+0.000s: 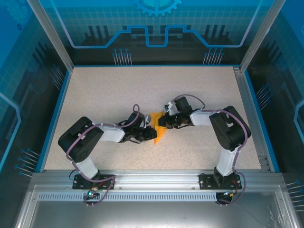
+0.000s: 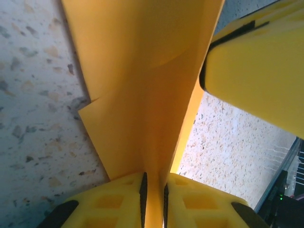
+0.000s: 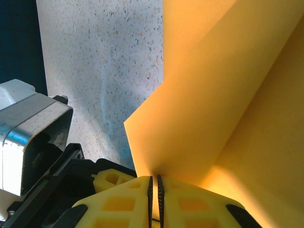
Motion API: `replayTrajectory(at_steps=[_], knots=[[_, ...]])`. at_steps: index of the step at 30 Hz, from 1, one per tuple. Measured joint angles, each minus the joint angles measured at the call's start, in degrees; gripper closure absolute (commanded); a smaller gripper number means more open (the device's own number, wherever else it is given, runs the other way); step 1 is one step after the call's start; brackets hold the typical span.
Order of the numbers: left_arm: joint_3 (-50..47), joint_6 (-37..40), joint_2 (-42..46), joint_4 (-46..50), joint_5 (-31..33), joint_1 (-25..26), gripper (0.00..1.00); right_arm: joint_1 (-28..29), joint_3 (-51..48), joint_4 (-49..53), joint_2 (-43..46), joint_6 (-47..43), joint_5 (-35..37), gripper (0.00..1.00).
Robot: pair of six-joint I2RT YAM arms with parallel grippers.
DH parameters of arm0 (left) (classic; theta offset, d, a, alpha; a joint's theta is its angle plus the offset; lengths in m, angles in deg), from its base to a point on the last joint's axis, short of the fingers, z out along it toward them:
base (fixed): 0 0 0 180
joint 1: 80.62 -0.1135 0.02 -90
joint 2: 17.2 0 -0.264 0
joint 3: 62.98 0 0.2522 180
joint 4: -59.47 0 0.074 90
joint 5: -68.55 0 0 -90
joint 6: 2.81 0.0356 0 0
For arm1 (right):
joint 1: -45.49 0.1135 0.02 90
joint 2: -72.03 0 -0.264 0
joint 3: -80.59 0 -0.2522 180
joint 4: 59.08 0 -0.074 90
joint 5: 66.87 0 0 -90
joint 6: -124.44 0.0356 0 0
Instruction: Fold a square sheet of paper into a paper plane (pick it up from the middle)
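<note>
mid-fold, i'd say. the left gripper has its jaws nearly together with the creased square sheet of paper sandwiched between them, the sheet rising straight ahead of its fingers. the right gripper is pinched tight on another edge, the paper fanning out ahead and to its right. the two stand close, almost nose to nose. next move looks like pressing a crease, which calls for one grip holding firm while the other lets go.

Thin orange-yellow sheet of paper (creased, layers folded over each other) near the middle of the speckled table.
</note>
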Motion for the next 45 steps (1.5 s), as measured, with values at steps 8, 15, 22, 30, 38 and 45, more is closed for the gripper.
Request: replayTrajectory(at_steps=[8, 15, 22, 30, 38, 45], knots=[[0.8, 0.3, 0.0, 1.0, 0.5, 0.0, 0.8, 0.0, 0.3, 0.0, -0.2, 0.0, -0.3, 0.86], [0.8, 0.3, 0.0, 1.0, 0.5, 0.0, 0.89, 0.0, 0.7, 0.0, -0.2, 0.0, -0.3, 0.86], [0.8, -0.1, 0.0, 1.0, 0.5, 0.0, 0.98, 0.0, 0.7, 0.0, -0.2, 0.0, -0.3, 0.86], [-0.7, -3.0, 0.0, -1.2, 0.5, -0.1, 1.0, 0.0, 0.9, 0.1, -0.1, 0.0, -0.4, 0.86], [-2.0, -6.6, -0.9, -4.5, 0.0, -0.3, 1.0, 0.0, 2.2, -0.4, -0.3, 0.2, -2.1, 0.85], [-2.4, -7.7, -1.3, -6.0, -0.3, -0.5, 0.94, 0.0, 3.5, -1.2, -2.8, 0.6, -3.0, 0.86]])
